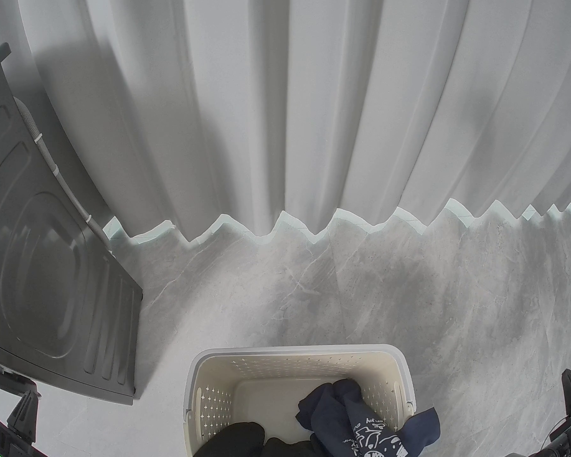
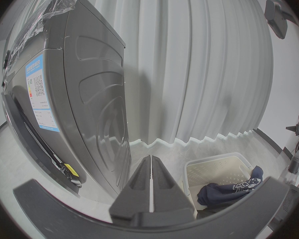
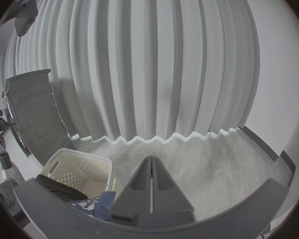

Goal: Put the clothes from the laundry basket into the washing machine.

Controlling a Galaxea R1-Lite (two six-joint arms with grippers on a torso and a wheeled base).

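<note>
The left gripper (image 2: 151, 163) is clenched, its two fingers pressed flat together with nothing between them. The right gripper (image 3: 151, 163) is clenched and empty in the same way. In the head view they sit low at either side of the basket (image 1: 298, 352), apart from it and its load.

The basket stands on the floor (image 1: 425, 287) just ahead, between the two arms. A navy garment (image 1: 339, 414) lies crumpled in its right half, one corner hanging over the right rim. A black garment (image 1: 235, 440) lies bunched at the near left, against the navy one.

Both pieces are likely light, soft and limp. They will sag and trail from whatever point is pinched, and a loose end could catch on the rim. The navy one offers the better hold, at the raised fold in its middle or at the draped corner, where fingers can close on cloth without scraping the basket wall. The jaws would have to open first.

The navy garment is dark blue with a white print on its near part. The black one is plain. The basket is cream plastic with small cut-outs in its walls.

Farther left stands the washer (image 1: 44, 274), grey, its ribbed side panel toward the basket. I cannot tell whether its door is open. Behind everything a white curtain (image 1: 285, 96) hangs to the floor.
</note>
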